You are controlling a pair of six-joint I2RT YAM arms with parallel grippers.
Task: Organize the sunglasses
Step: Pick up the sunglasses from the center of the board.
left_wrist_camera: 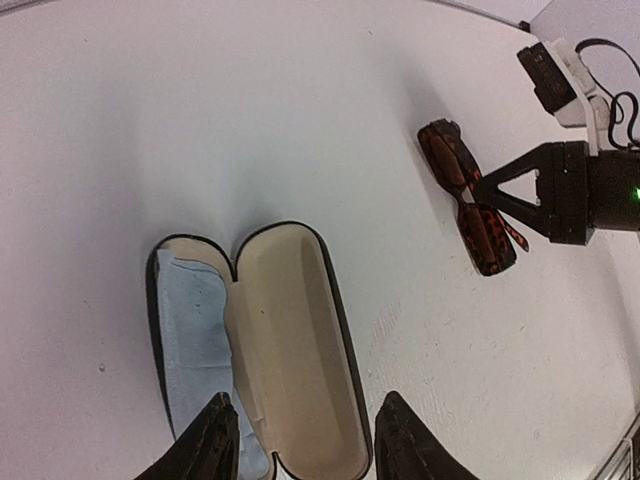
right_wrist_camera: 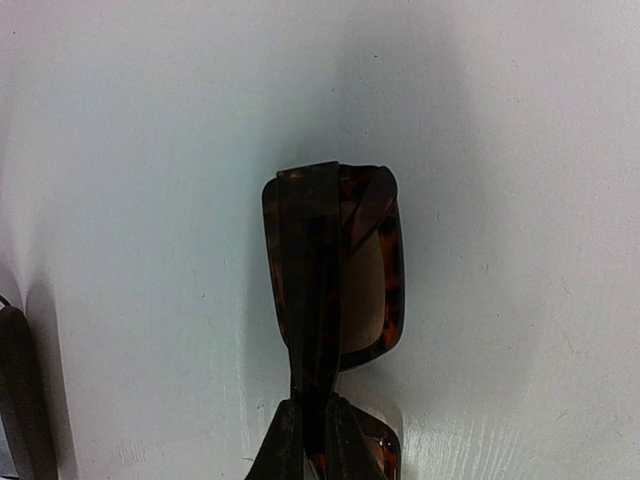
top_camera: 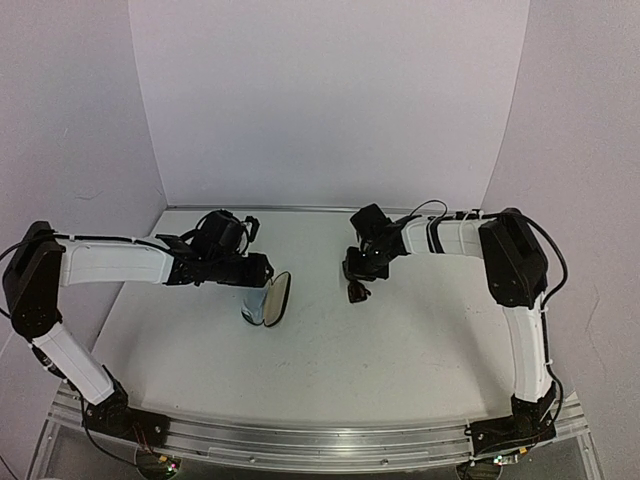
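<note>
My left gripper (left_wrist_camera: 305,397) reaches over an open black glasses case (left_wrist_camera: 290,330) that sits on the white worktop (left_wrist_camera: 200,120). Its jaws are spread about as wide as one shell and are still opening, well above the case and clear of its rim. The other half of the case holds a light blue cloth (left_wrist_camera: 190,330), which lies flat inside it. My right gripper (right_wrist_camera: 312,415) is pinched nearly closed on the sunglasses (right_wrist_camera: 340,270), a folded tortoiseshell pair with dark lenses. The grip is on the folded temple arms at about the middle of the frame, so one lens sticks out beyond my fingertips. The pair is right at the worktop, to the right of the case and apart from it. I cannot tell whether it rests on the surface or hangs just above it.
</note>
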